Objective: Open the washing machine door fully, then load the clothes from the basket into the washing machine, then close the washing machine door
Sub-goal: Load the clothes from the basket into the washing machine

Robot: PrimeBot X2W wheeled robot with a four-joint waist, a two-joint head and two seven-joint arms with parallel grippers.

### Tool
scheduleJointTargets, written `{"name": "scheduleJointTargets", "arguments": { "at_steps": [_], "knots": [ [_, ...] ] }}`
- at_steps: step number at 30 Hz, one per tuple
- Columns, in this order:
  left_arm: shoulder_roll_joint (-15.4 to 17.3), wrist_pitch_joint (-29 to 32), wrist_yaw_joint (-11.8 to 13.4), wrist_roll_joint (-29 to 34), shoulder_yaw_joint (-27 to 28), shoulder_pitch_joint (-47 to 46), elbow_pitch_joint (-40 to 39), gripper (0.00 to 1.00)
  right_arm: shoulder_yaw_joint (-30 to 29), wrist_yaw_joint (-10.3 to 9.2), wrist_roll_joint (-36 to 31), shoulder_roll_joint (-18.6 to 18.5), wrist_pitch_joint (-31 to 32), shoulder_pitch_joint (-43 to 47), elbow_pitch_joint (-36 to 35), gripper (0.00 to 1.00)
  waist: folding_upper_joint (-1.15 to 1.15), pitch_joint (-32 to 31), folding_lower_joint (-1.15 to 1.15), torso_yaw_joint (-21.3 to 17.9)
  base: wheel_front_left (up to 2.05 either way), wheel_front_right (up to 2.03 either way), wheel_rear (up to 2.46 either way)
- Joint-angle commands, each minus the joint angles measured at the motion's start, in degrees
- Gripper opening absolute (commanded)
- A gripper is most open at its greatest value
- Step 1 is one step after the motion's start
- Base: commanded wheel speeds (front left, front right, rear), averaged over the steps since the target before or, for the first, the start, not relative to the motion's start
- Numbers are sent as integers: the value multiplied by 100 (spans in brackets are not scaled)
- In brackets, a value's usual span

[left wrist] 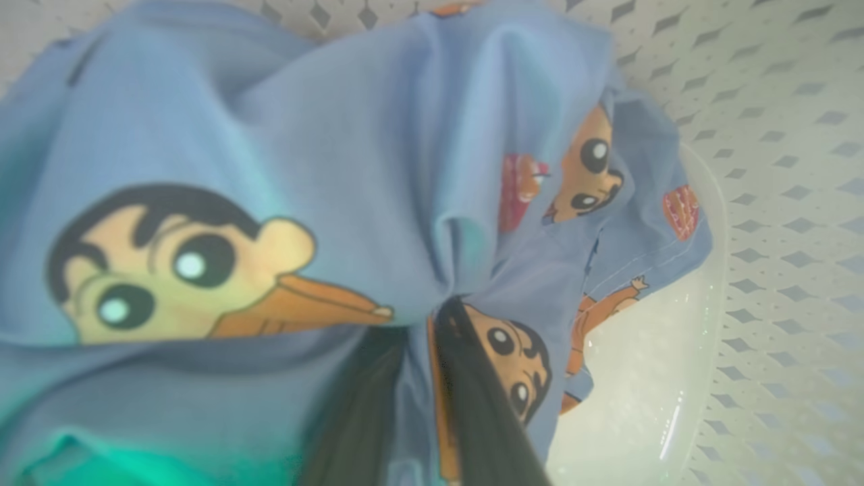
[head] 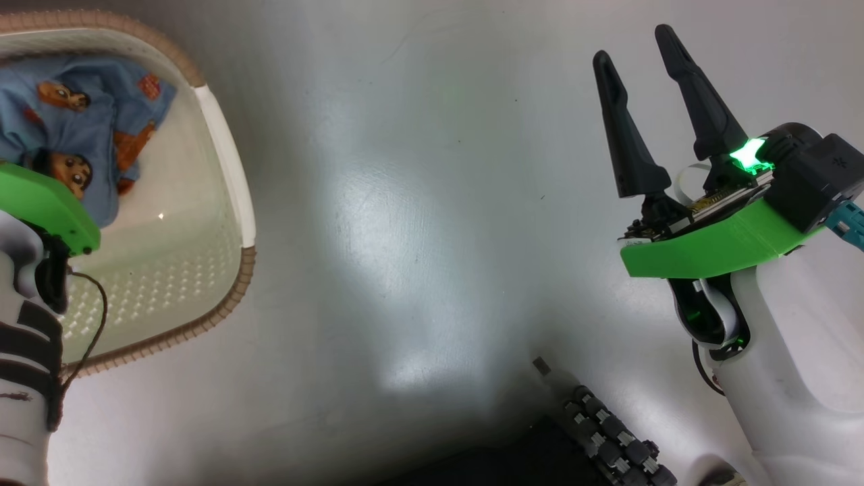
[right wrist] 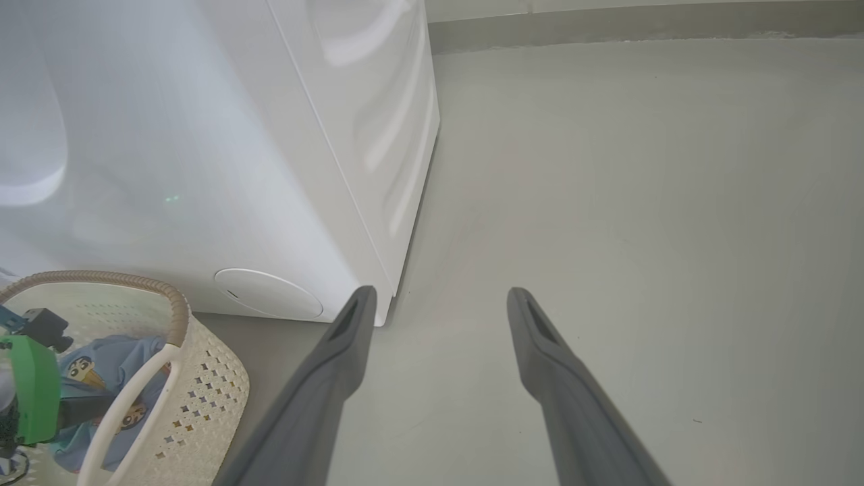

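Left end effector (left wrist: 426,324) pinches a gathered fold of the blue cartoon-print clothes (left wrist: 378,155), likely limp and light; right end effector (head: 633,44) spread.

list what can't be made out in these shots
- Left end effector: in the left wrist view its fingers are blurred and buried in the clothes, so the grip is unclear.
- Clothes: folds hide whether there is one garment or two.
- Washing machine: the right wrist view's top edge cuts off its door, so open or shut is unknown.
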Motion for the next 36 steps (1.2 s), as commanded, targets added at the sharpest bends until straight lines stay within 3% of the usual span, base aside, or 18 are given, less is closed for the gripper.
{"name": "scheduleJointTargets", "arguments": {
  "at_steps": [1,9,20,26,36],
  "knots": [
    [230,-51,33,-67,63,176,-8,0,54,26,-64,-13,-45,185,-113,100,0,3,0,12,0,0,0],
    [81,-318,-99,-160,25,437,-2,0,79,26,-62,-1,-45,152,-30,100,0,-325,0,124,0,0,0],
    [-264,-1100,-346,-547,74,1194,-109,0,66,26,-2,-46,-45,396,155,100,0,-1509,0,237,0,0,0],
    [-409,-1237,-356,-756,-162,1590,-559,0,18,26,11,-98,-45,605,249,100,0,-2076,0,342,0,0,0],
    [-327,-1367,-357,-1322,-703,2447,-1655,0,-60,26,46,-187,-45,1014,422,100,0,-3128,0,551,0,0,0]
  ]
}}
